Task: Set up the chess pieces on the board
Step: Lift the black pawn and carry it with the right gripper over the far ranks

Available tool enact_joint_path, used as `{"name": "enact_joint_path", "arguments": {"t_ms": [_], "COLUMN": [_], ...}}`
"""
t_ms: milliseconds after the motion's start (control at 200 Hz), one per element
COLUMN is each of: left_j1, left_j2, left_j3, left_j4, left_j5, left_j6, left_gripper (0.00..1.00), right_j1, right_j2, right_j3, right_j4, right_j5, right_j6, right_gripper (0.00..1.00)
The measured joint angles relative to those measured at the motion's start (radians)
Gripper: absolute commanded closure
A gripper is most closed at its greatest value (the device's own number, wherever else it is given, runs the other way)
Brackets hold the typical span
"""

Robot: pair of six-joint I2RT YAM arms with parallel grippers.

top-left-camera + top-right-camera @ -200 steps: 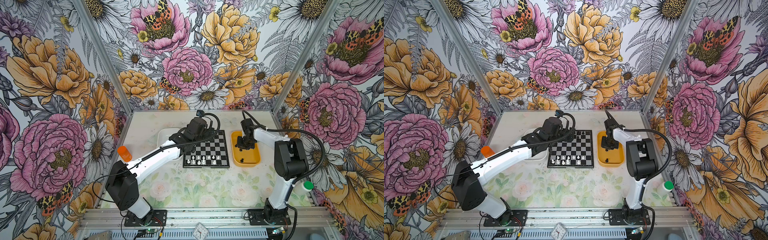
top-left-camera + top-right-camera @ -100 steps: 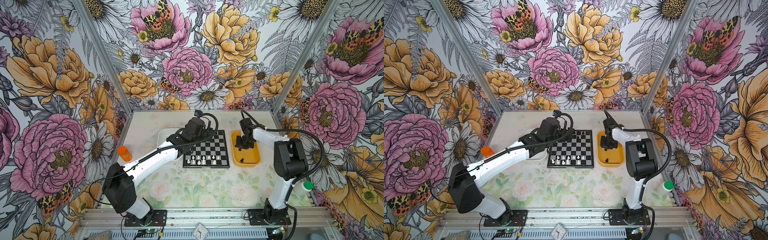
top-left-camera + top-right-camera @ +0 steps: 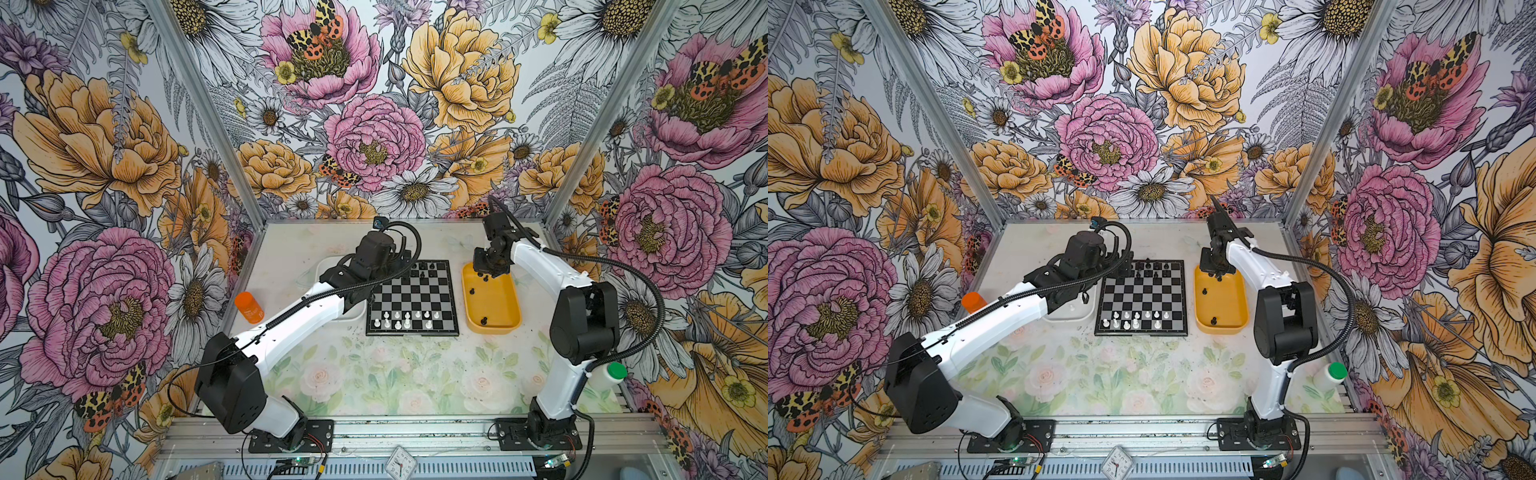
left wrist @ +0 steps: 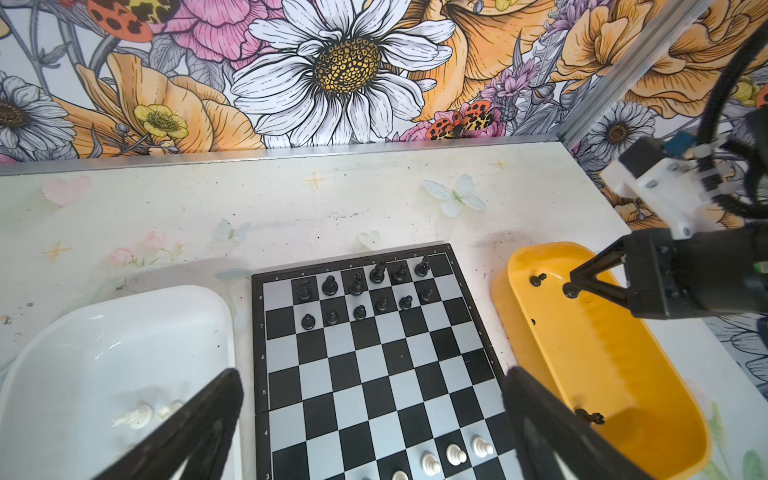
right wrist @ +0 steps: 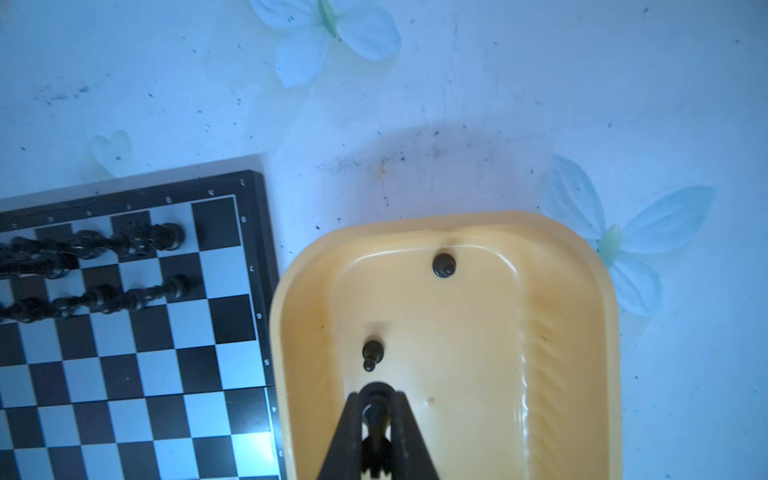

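Near edge: white chess pieces (image 3: 405,323) stand on the board (image 3: 413,297), and more lie in the white tray (image 4: 124,332); the left gripper (image 4: 372,376) hangs released, jaws wide, above the board. Farther: the right gripper (image 5: 377,395) is clenched on a black piece (image 5: 376,388) inside the yellow tray (image 3: 496,303), with two loose ones (image 5: 371,353) just beyond the tips. Farthest: crowded black rows (image 4: 357,291). Likely hazards: the narrow tip pinch lets the piece twist or drop; setting it down topples close neighbours

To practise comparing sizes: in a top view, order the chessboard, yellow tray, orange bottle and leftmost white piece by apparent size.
Largest to smallest:
chessboard
yellow tray
orange bottle
leftmost white piece
None look close.
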Motion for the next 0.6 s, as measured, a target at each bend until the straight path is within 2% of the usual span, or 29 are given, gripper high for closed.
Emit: {"name": "enact_joint_path", "arguments": {"t_ms": [235, 600], "left_j1": [0.043, 0.109], "left_j2": [-0.005, -0.005], "left_j3": [-0.005, -0.018], "left_j4": [0.001, 0.002], "left_j5": [0.019, 0.047], "left_j6": [0.008, 0.015], "left_gripper": [0.01, 0.01], "right_j1": [0.054, 0.108], "right_j2": [0.050, 0.270], "right_j3": [0.181, 0.409], "right_j4": [-0.048, -0.105], "right_j5": [0.007, 0.005], "right_j6": [0.003, 0.003], "right_gripper": [0.88, 0.88]}}
